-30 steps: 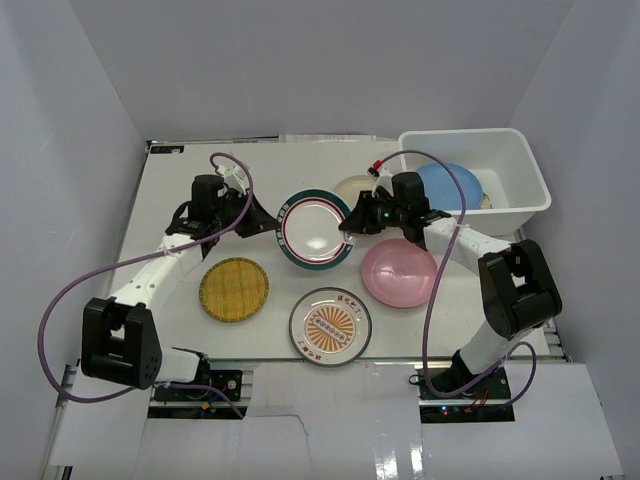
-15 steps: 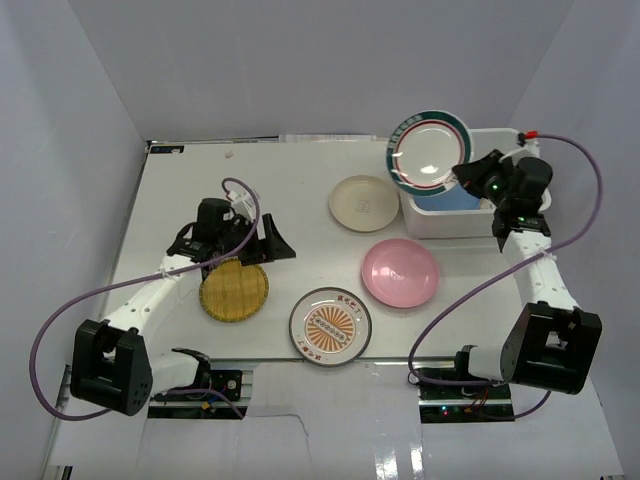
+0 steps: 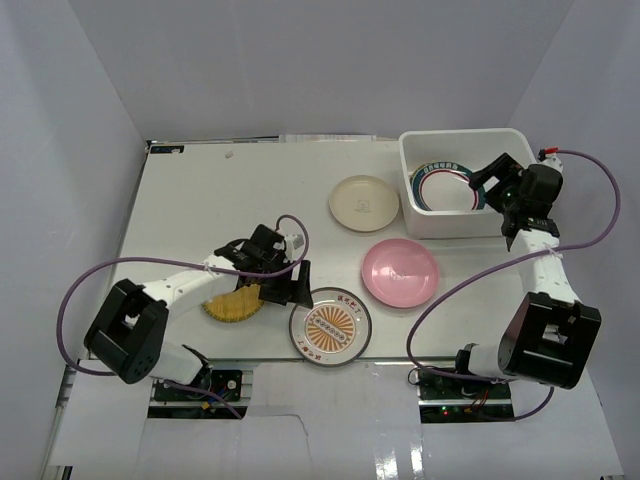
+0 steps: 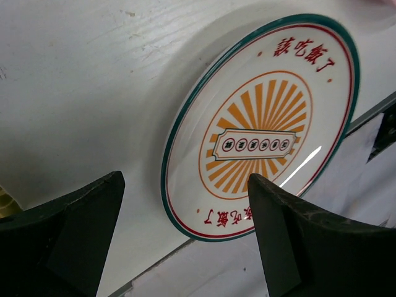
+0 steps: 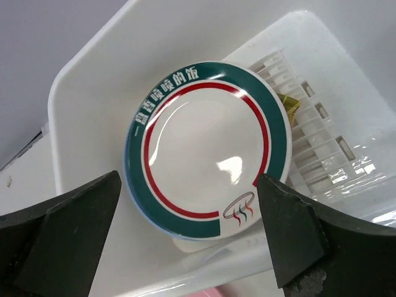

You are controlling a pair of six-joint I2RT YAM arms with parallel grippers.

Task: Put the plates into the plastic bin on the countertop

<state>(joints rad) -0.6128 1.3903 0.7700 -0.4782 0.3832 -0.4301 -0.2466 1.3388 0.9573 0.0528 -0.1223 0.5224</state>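
Note:
The plastic bin (image 3: 470,222) stands at the back right of the countertop (image 3: 200,200). In it lies the white plate with the teal rim (image 3: 447,187) (image 5: 207,148), on top of a light blue plate whose edge (image 5: 167,232) just shows. My right gripper (image 3: 486,183) (image 5: 189,179) hangs open above it, holding nothing. The cream plate (image 3: 364,203), pink plate (image 3: 399,272) and sunburst plate (image 3: 331,325) (image 4: 260,133) lie on the countertop. My left gripper (image 3: 298,287) (image 4: 185,182) is open, low beside the sunburst plate's left rim. The left arm half hides the yellow woven plate (image 3: 228,305).
Grey walls close in the countertop on three sides. The sunburst plate lies near the table's front edge (image 4: 154,266). A slotted white insert (image 5: 322,136) sits in the bin beside the plates. Purple cables loop off both arms.
The right arm carried the teal-rim plate from the table's middle into the bin and let it go. The left gripper let go of that plate and swung forward to the sunburst plate.

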